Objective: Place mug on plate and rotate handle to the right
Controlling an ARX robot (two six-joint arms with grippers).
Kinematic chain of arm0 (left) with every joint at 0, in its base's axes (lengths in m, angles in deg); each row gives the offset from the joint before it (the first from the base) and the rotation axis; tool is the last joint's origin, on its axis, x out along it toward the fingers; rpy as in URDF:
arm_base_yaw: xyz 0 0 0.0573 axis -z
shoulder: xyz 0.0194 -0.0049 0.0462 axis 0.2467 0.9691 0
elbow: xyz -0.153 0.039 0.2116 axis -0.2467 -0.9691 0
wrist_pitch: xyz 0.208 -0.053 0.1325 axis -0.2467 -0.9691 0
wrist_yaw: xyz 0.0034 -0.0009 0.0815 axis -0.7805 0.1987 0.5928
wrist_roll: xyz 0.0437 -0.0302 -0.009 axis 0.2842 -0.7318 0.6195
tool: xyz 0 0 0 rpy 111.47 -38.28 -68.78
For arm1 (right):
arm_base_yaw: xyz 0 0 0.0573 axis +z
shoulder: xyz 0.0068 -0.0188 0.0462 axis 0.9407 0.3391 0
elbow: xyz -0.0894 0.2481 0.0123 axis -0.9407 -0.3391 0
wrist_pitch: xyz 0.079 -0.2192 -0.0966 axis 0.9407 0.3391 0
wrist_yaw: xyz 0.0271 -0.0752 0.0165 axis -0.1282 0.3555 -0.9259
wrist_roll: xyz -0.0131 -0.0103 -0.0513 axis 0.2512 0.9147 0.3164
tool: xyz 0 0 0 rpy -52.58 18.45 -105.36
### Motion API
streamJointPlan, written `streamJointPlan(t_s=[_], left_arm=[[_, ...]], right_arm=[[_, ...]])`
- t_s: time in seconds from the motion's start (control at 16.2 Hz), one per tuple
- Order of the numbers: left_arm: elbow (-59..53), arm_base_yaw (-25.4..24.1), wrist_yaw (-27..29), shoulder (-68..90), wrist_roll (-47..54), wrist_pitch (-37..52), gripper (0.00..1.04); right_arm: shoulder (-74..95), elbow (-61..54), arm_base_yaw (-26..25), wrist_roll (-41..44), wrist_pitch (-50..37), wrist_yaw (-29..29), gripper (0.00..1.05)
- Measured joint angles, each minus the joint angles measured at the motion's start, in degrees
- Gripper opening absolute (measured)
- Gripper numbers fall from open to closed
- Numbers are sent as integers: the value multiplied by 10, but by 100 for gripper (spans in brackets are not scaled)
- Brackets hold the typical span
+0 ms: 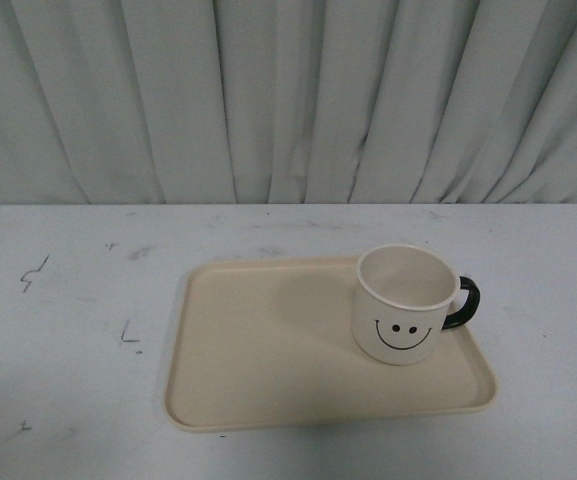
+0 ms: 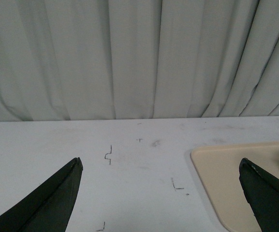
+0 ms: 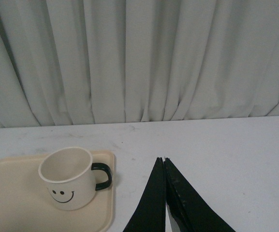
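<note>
The cream mug [image 1: 400, 303] with a black smiley face stands upright on the beige plate [image 1: 258, 350], at the plate's right side near its far edge. Its black handle [image 1: 464, 302] points right. The mug also shows in the right wrist view [image 3: 66, 177], with its handle [image 3: 103, 176] toward my right gripper [image 3: 163, 159]. That gripper is shut and empty, over bare table to the right of the plate [image 3: 13, 208]. My left gripper [image 2: 159, 164] is open and empty, over the table left of the plate [image 2: 226, 169]. Neither gripper shows in the front view.
The white table [image 1: 68, 330] has small dark pen marks [image 1: 128, 335] left of the plate. A pale pleated curtain [image 1: 288, 100] hangs along the table's far edge.
</note>
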Motion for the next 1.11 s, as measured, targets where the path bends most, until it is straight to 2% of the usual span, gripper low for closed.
streamJointPlan(t_s=[0.56, 0.62, 0.68, 1.11], left_arm=[[0, 0, 0, 0, 0, 0, 98], [0, 0, 0, 0, 0, 0, 98], [0, 0, 0, 0, 0, 0, 98], [0, 0, 0, 0, 0, 0, 98]], right_arm=[[-108, 0, 0, 0, 113, 0, 2], [-159, 0, 0, 0, 192, -1, 2], [-198, 1, 0, 0, 194, 0, 2], [-199, 0, 0, 0, 205, 0, 2]])
